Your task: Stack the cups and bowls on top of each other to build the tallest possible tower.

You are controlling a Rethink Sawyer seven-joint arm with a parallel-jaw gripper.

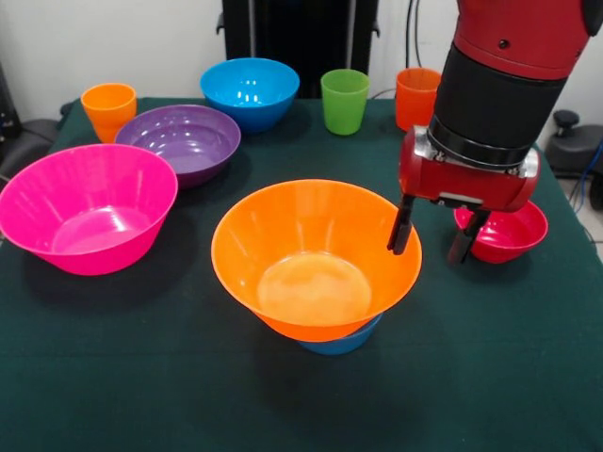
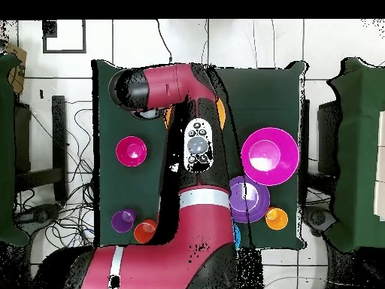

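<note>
The large shiny orange plastic bowl (image 1: 316,259) sits mouth-up on a small light-blue plastic bowl (image 1: 341,341), of which only a sliver shows under its base; that pair reads as the tower's foot, the wide bowl perched on a narrower one to gain height rather than nesting low. Its inside looks empty from the front view. The remaining pieces are spread singly over the dark green cloth of the table (image 1: 113,377), probably so each can be reached without disturbing the others: the large pink plastic bowl (image 1: 88,207), the medium purple plastic bowl (image 1: 179,141), the medium blue plastic bowl (image 1: 250,91), the small red plastic bowl (image 1: 506,233), and four translucent tumblers along the far edge, yellow-orange (image 1: 108,108), green (image 1: 344,101), red-orange (image 1: 416,96) and purple.

The end effector (image 1: 433,233) hangs from the red arm with its two dark fingers spread apart and nothing between them. It hovers at the orange bowl's rim on the side toward the red bowl; one finger overlaps the rim in the front view, though I cannot tell whether it touches. The red bowl lies just beside and partly behind the other finger. In the overhead view the arm covers the tower almost entirely
</note>
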